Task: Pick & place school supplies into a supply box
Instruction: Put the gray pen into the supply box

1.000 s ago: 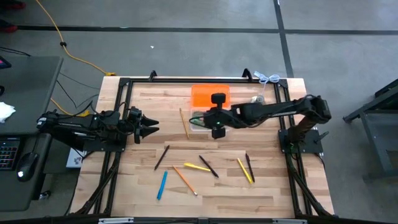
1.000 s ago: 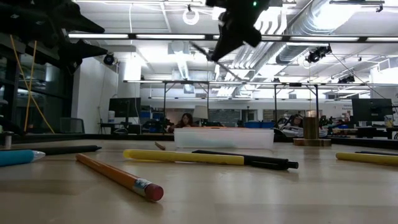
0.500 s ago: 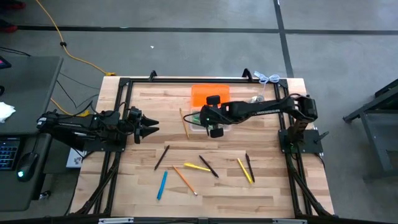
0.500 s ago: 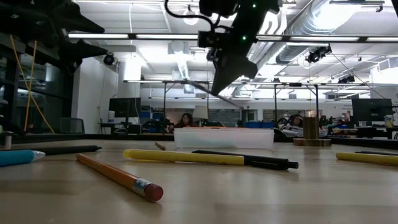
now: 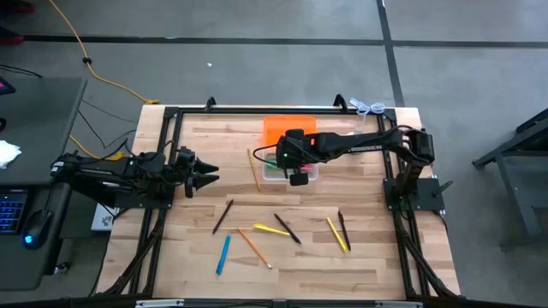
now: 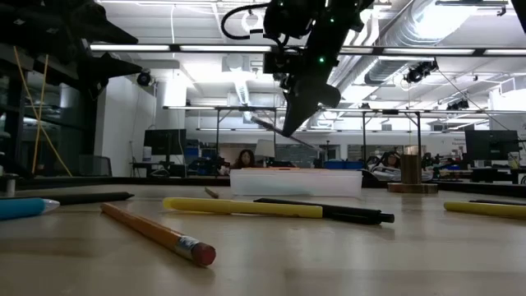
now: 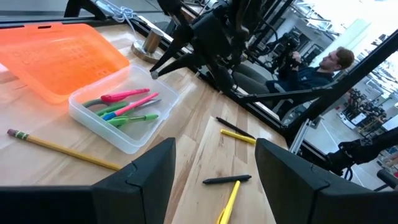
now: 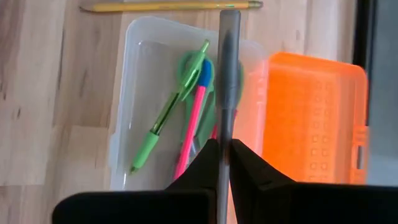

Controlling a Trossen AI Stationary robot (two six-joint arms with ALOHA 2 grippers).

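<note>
My right gripper [image 8: 224,155] has swung over the clear supply box [image 5: 289,168], fingers pinching a grey pen [image 8: 228,81]; drop comes next. Left gripper [image 5: 204,172] waits, spread.

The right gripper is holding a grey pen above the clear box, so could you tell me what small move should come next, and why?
Probably lower slightly and release. The right gripper holds the grey pen directly over the open clear box, where other pens already lie.

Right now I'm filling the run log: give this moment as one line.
phase: place | right pincer: shut on grey pen, above supply box | left pincer: waiting at table's left | loose on table: several pens, pencils
</note>
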